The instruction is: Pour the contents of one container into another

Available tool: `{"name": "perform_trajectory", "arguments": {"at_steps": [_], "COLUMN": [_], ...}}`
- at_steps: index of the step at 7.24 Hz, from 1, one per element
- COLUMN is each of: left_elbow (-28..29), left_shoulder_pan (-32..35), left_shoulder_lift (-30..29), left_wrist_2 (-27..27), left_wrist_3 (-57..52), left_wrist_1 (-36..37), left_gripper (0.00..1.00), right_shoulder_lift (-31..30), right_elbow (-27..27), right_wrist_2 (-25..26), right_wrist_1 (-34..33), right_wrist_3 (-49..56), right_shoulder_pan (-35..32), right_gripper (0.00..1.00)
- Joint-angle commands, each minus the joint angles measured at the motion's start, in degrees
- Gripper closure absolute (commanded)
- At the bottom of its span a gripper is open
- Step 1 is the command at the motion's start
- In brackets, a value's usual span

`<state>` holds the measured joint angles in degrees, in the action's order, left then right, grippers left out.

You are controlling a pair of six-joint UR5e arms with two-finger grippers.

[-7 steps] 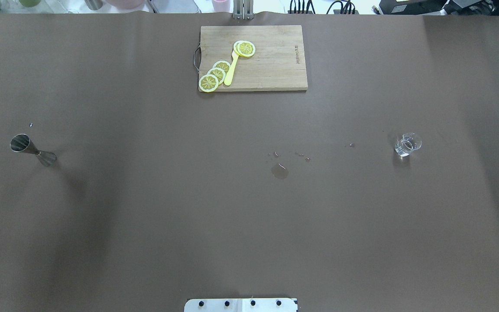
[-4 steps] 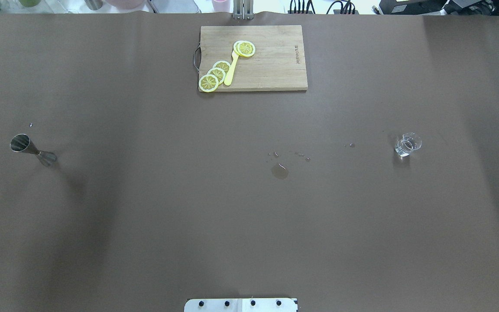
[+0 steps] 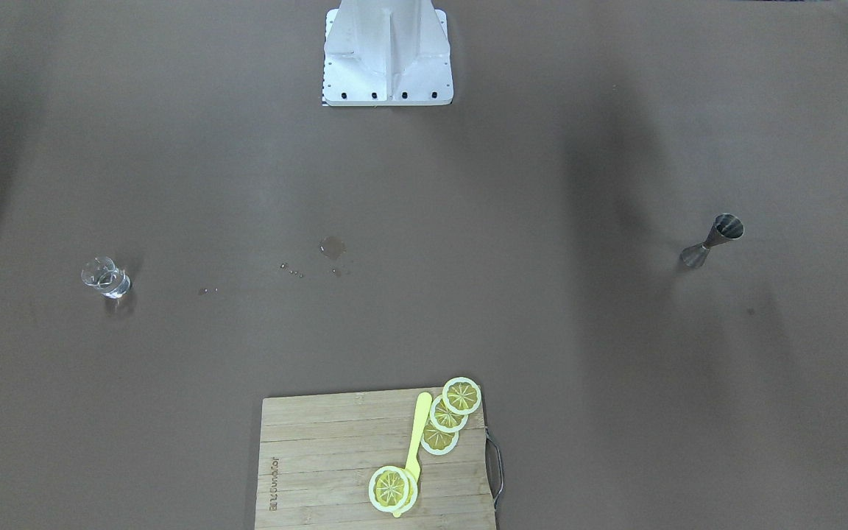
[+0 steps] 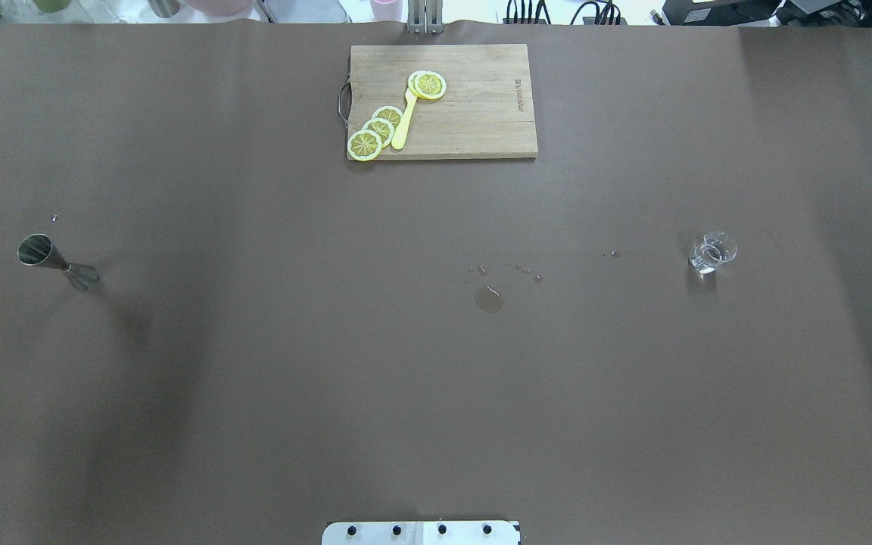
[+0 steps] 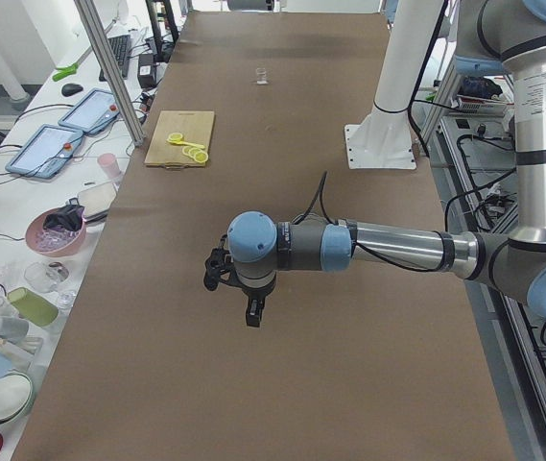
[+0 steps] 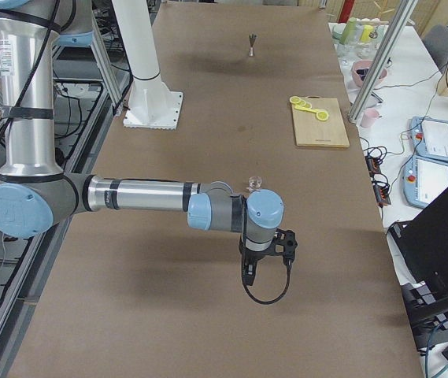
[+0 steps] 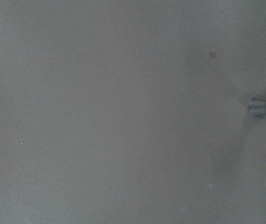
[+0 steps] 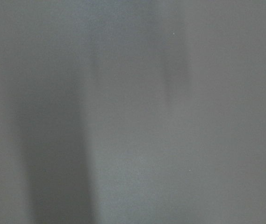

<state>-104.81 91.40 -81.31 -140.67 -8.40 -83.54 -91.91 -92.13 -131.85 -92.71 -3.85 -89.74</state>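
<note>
Zero contact so far: neither arm touches either container. Lines below run from the right end of the tabletop (image 4: 254, 378) across to its left end.

Right end effector (image 6: 249, 274): hangs pointing down over bare tabletop, out past the cup toward the right end. Only the side view catches it, so I can't tell if it's wide or narrow. Its wrist view is just brown surface.

Glass cup (image 4: 712, 252): upright on the right half, looks like a little clear liquid in the bottom. From the right end effector it sits inward, toward the middle, and near. That's the bit that matters imo: the right arm is way closer, so it's the obvious one to grab it.

Wet patch (image 4: 489, 299): small puddle plus droplets around mid-tabletop, between the two containers.

Jigger (image 4: 54, 261): upright on the left half, long axis vertical, bigger cone up, well apart from the cup.

Left end effector (image 5: 251, 315): out at the left end, side view only again, so can't tell its opening either. Its wrist view just clips one cone of the jigger at the frame edge.

Stage, my guess: nothing picked up yet, pour not started.
</note>
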Motion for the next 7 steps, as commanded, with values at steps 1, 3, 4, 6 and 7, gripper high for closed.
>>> {"name": "perform_trajectory", "arguments": {"at_steps": [1,3,4,6,7], "left_elbow": [0.31,0.31,0.49,0.84,2.14], "left_shoulder_pan": [0.10,0.10,0.10,0.10,0.10], "left_shoulder_lift": [-1.12,-2.00,-2.01,-1.92,-1.92], "left_wrist_2": [-0.05,-0.05,0.04,0.22,0.22], "left_wrist_3": [-0.21,-0.04,-0.04,5.73,8.29], "left_wrist_1": [-0.05,-0.40,-2.92,-10.11,-14.50], "left_gripper": [0.00,0.00,0.01,0.01,0.01], "right_shoulder_lift": [0.41,-1.94,-2.31,-1.61,-1.17], "right_elbow": [-0.68,0.36,0.46,0.28,-0.24], "right_wrist_2": [-0.24,-0.33,-0.42,-0.51,-0.51], "right_wrist_1": [0.51,9.17,13.04,13.43,13.43], "right_wrist_3": [0.07,0.07,0.15,0.07,-0.20], "right_shoulder_pan": [0.00,0.09,0.26,3.76,4.30], "right_gripper": [0.00,0.00,0.00,0.00,0.00]}}
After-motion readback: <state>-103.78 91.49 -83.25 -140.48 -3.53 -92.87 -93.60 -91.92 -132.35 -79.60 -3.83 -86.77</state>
